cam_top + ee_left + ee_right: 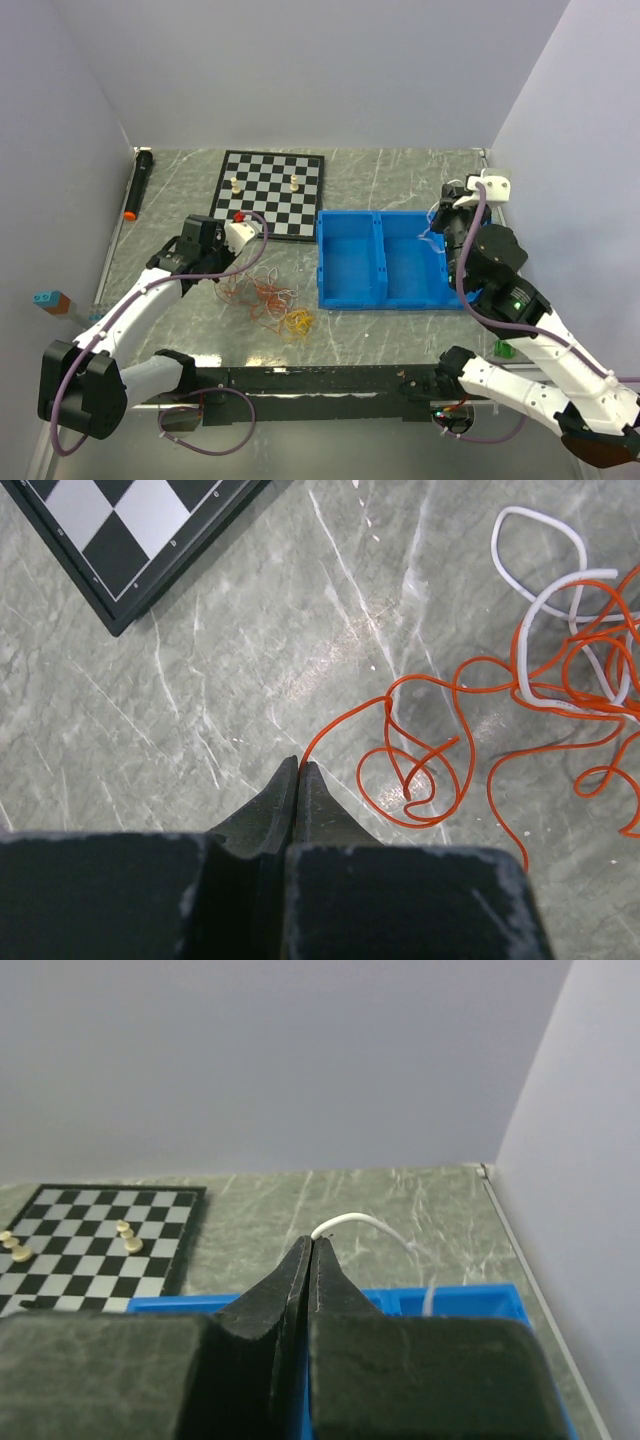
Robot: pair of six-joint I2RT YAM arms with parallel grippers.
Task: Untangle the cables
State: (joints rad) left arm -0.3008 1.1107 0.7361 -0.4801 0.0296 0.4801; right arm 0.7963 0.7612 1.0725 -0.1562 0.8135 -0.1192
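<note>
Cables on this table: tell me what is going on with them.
The left end effector is shut on the end of an orange cable, which runs into the tangled pile of orange, yellow and white cables near the chessboard. The right end effector is shut on a white cable, held above the blue two-compartment bin. The pile is not yet untangled.

Orange, white cables; blue tray

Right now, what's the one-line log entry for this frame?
left end effector: shut on orange cable | right end effector: shut on white cable, over bin | pile: tangled
</note>
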